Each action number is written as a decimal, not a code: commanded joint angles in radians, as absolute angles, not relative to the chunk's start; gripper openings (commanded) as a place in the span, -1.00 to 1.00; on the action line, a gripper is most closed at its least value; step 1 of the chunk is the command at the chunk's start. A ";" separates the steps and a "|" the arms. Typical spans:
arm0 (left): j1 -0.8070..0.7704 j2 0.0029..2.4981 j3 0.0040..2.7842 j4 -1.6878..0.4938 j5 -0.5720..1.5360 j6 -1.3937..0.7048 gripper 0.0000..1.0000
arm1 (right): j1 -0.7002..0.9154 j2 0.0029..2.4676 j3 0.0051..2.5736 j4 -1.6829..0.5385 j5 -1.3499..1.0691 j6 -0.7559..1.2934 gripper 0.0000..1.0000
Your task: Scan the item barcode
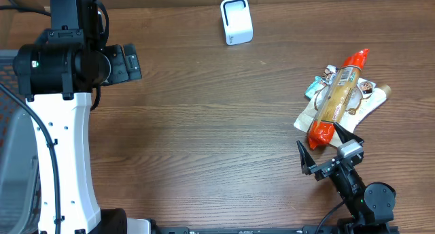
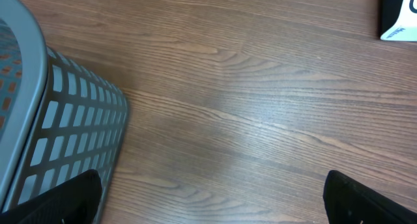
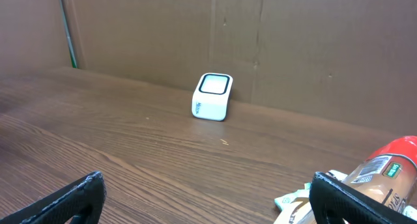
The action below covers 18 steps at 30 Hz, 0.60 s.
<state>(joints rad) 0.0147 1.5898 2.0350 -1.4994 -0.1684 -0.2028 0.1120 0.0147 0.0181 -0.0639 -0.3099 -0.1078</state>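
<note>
Hovering at the near right, the right gripper (image 3: 208, 203) has its jaws spread wide and empty, pointing at the pile just beyond them. On that pile of flat white and teal pouches (image 1: 372, 101) lies the tan, sausage-shaped packet with orange-red ends (image 1: 338, 96), not yet gripped, on the brown wooden table (image 1: 204, 125). Farther back on the left, the left gripper (image 2: 212, 204) hangs with its jaws equally wide apart and nothing between them, beside a grey perforated plastic basket (image 2: 58, 126). At the far edge stands the small white box-shaped scanner (image 1: 236, 21). By my judgement nothing is done yet: picking up, carrying and showing the barcode all remain.
</note>
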 commanded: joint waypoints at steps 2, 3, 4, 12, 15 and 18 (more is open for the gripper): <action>0.013 1.586 2.040 -1.499 -0.164 -0.209 0.99 | 0.117 0.003 0.008 -0.057 -0.312 -0.106 1.00; 0.013 1.586 2.040 -1.499 -0.164 -0.209 1.00 | 0.117 0.003 0.008 -0.057 -0.312 -0.106 1.00; 0.013 1.586 2.040 -1.499 -0.164 -0.209 1.00 | 0.117 0.003 0.008 -0.057 -0.312 -0.106 1.00; 0.013 1.458 1.998 -1.460 -0.151 -0.215 0.99 | 0.117 0.003 0.008 -0.057 -0.312 -0.106 1.00; 0.013 1.287 1.755 -1.169 -0.077 -0.217 1.00 | 0.117 0.003 0.008 -0.057 -0.312 -0.106 1.00; 0.012 1.112 1.473 -0.877 -0.030 -0.217 1.00 | 0.117 0.003 0.008 -0.057 -0.312 -0.106 1.00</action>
